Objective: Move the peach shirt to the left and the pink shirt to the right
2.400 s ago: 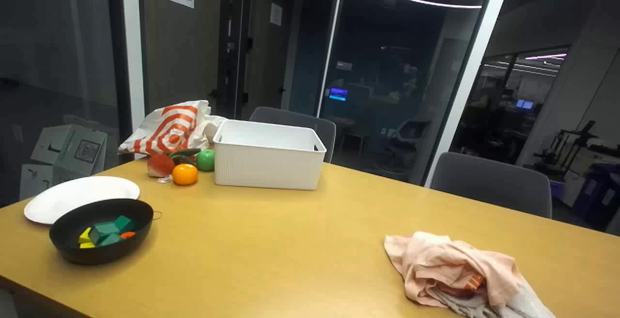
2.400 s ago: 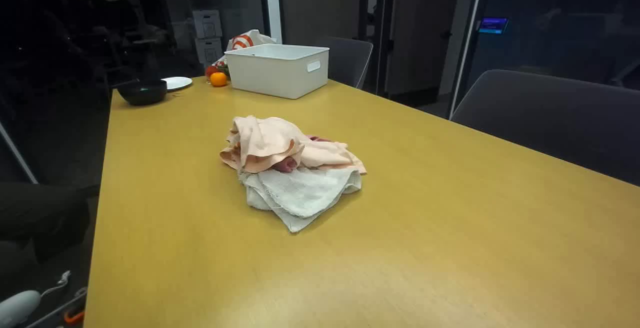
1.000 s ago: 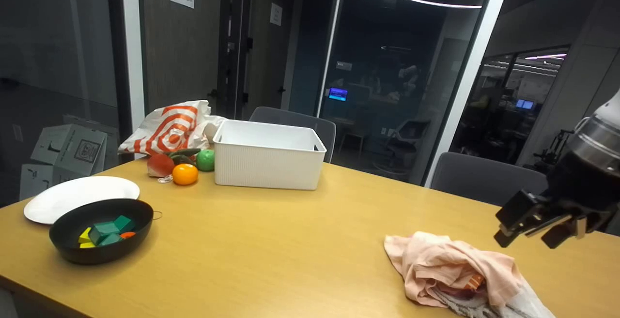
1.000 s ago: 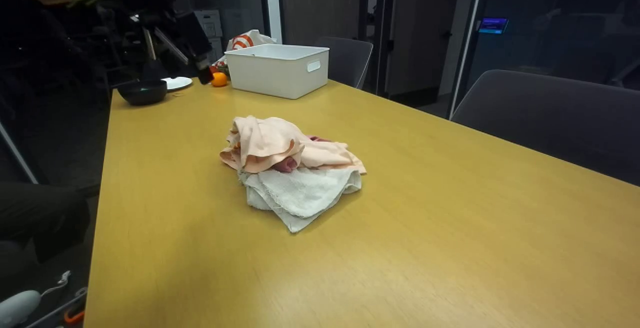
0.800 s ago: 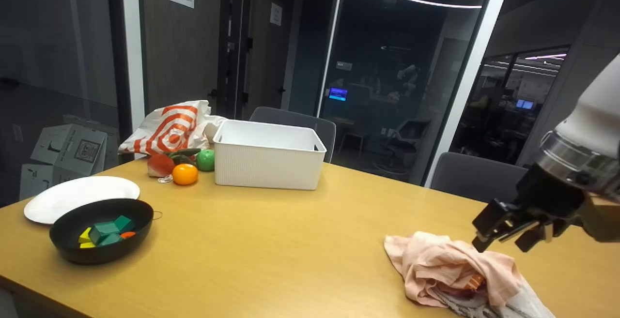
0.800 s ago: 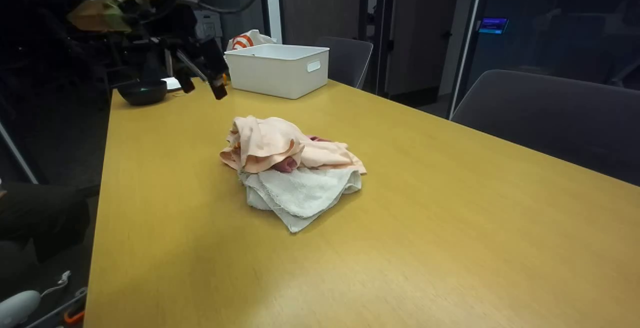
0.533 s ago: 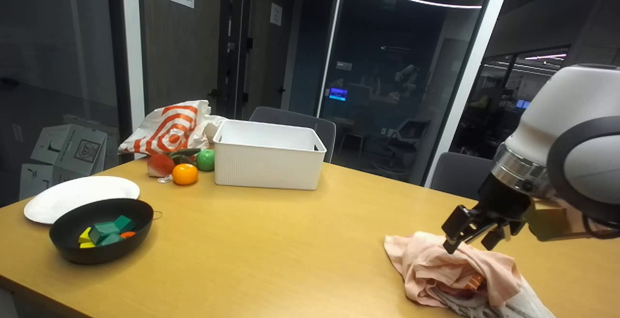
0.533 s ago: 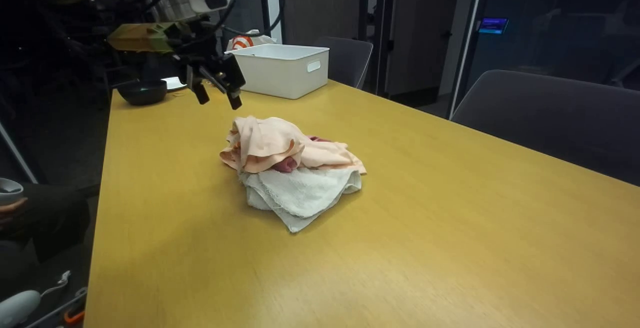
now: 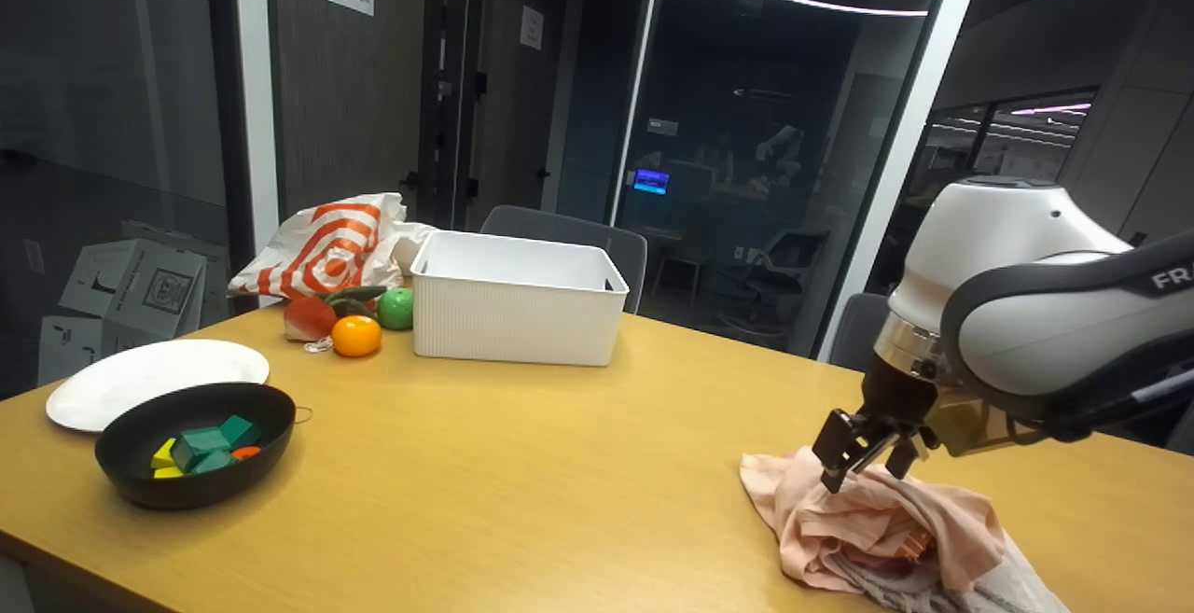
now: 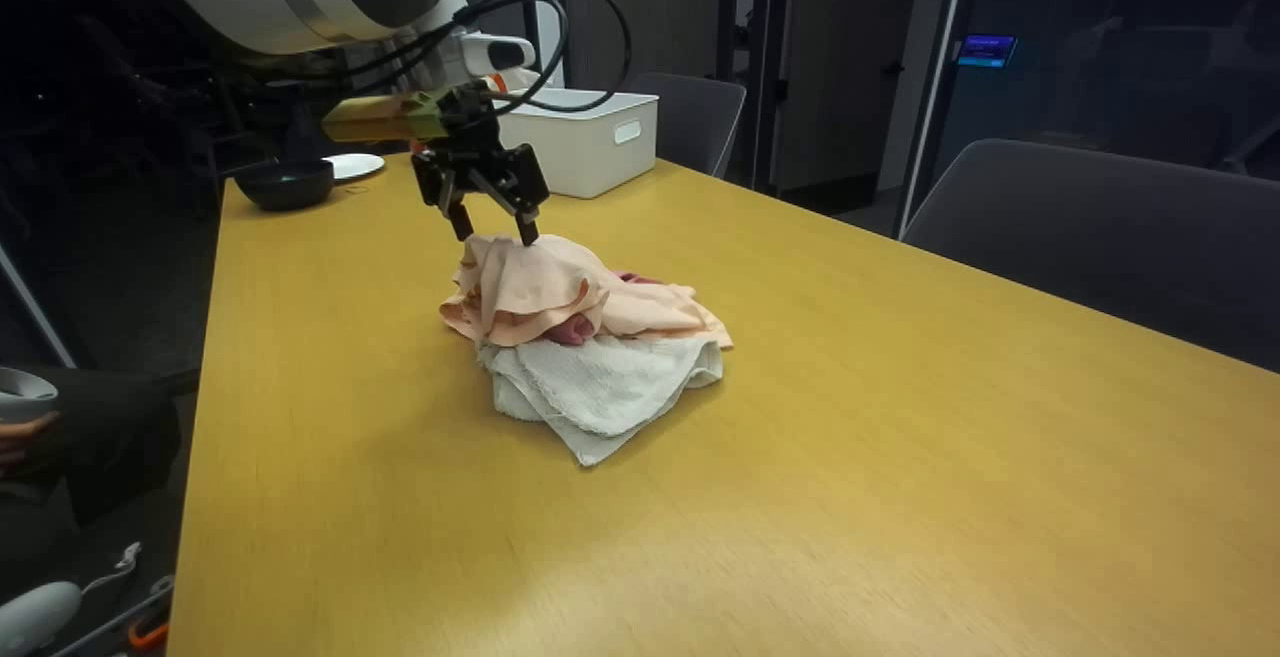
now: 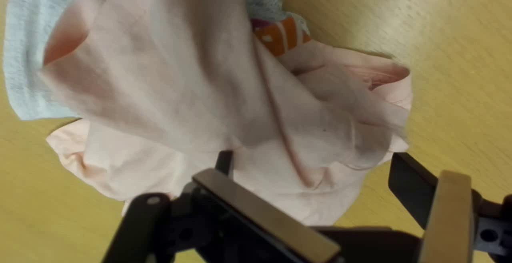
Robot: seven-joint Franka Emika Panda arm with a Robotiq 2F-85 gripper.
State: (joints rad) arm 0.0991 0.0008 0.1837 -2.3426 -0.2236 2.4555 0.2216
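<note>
The peach shirt (image 9: 807, 529) lies crumpled on the table in both exterior views (image 10: 540, 282), on top of a whitish towel (image 10: 610, 387). A small bit of dark pink cloth (image 10: 572, 329) shows under its folds, probably the pink shirt; most of it is hidden. My gripper (image 9: 865, 479) is open and empty, pointing down just above the peach shirt's raised end (image 10: 496, 239). In the wrist view the open fingers (image 11: 314, 161) straddle part of the peach shirt (image 11: 192, 75). An orange print (image 11: 282, 37) shows at its edge. I cannot tell whether the fingertips touch the cloth.
A white bin (image 9: 518, 319) stands farther back on the table (image 9: 560, 482). Beside it are an orange (image 9: 356, 337), a green fruit (image 9: 395, 309) and a bag (image 9: 326, 249). A black bowl (image 9: 131, 473) with blocks and a white plate (image 9: 159, 370) stand at the far end. Chairs line one edge.
The arm has come into both exterior views and moved over the table and down to the peach shirt, with its gripper open throughout. The cloths have not visibly moved.
</note>
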